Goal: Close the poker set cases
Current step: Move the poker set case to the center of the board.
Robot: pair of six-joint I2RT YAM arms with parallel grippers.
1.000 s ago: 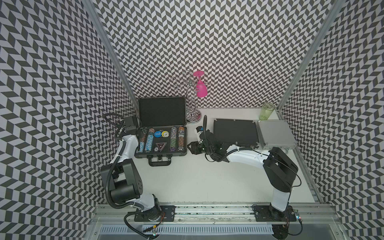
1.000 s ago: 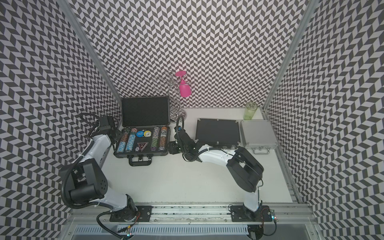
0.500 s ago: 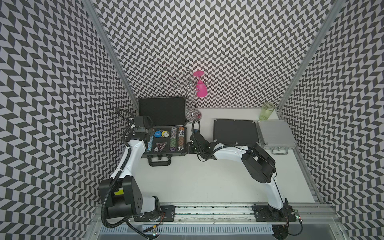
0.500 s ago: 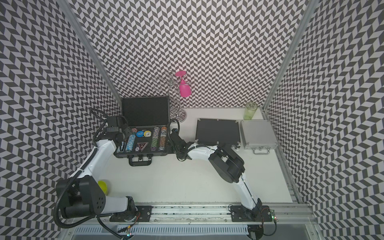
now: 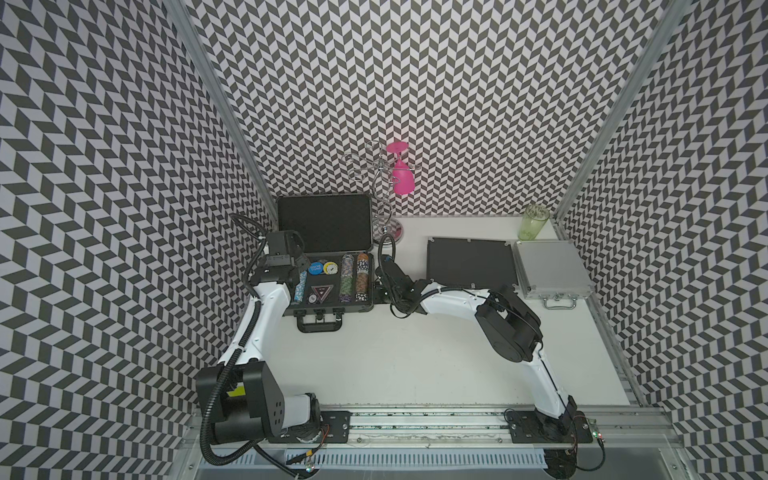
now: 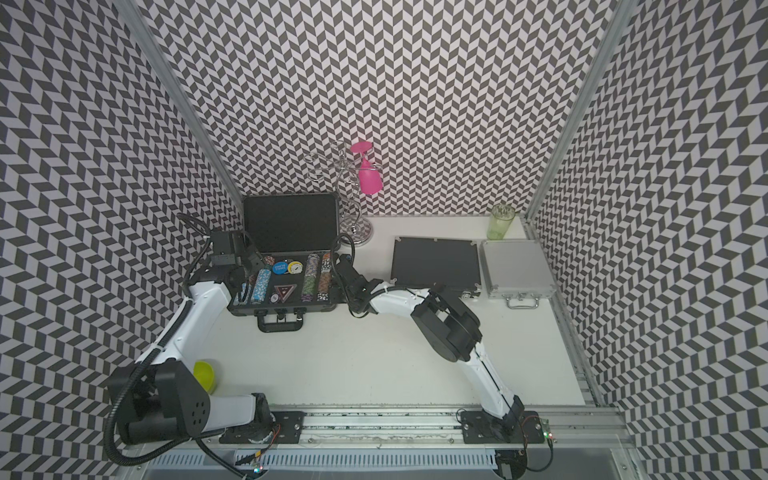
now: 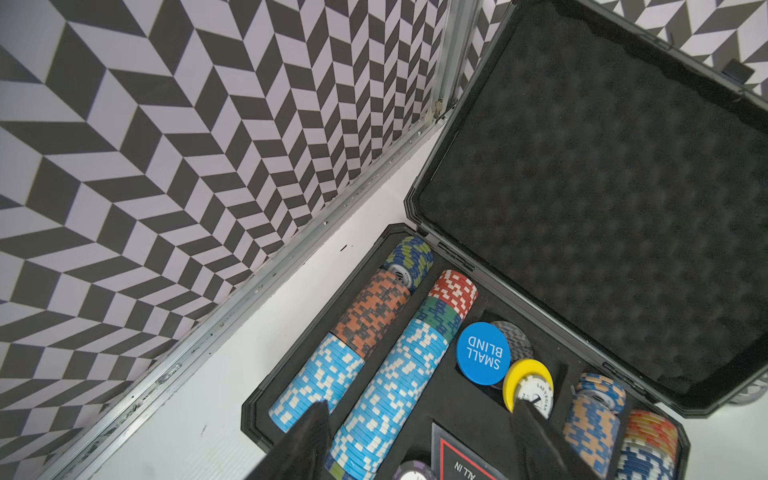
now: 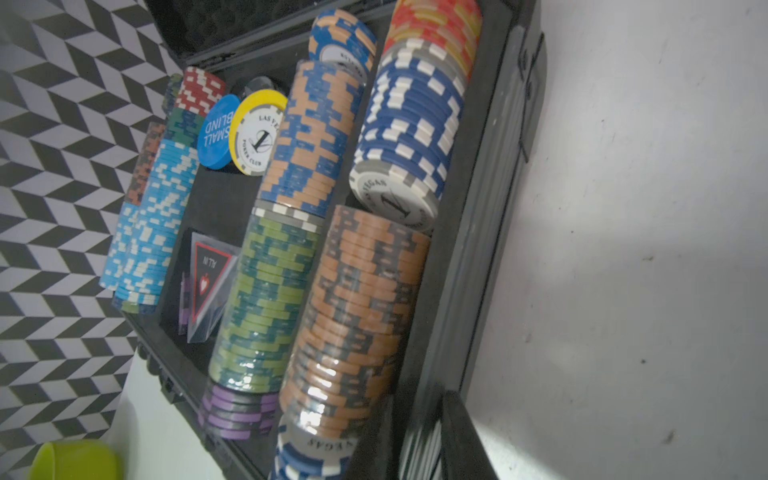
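The large dark-grey poker case (image 5: pixel 328 310) stands open at the back left, its foam-lined lid (image 5: pixel 324 224) upright and rows of colourful chips (image 7: pixel 390 374) in the tray. My left gripper (image 7: pixel 419 440) hovers open over the left chip rows, seen from above in a top view (image 5: pixel 300 270). My right gripper (image 8: pixel 415 444) is shut on the tray's right side wall (image 8: pixel 490 249), one finger on each side, as a top view (image 5: pixel 377 286) shows. The flat black case (image 5: pixel 471 262) and the small silver case (image 5: pixel 552 268) lie closed to the right.
A wire rack holding a pink glass (image 5: pixel 402 176) stands just behind the open case's right corner. A green tumbler (image 5: pixel 534 222) sits at the back right. A yellow-green cup (image 6: pixel 205 374) rests by my left arm's base. The left wall runs close beside the open case.
My left gripper has swung from beside the case to above its left chip rows. My right gripper has slid left to the tray's right wall and closed its jaws on it.
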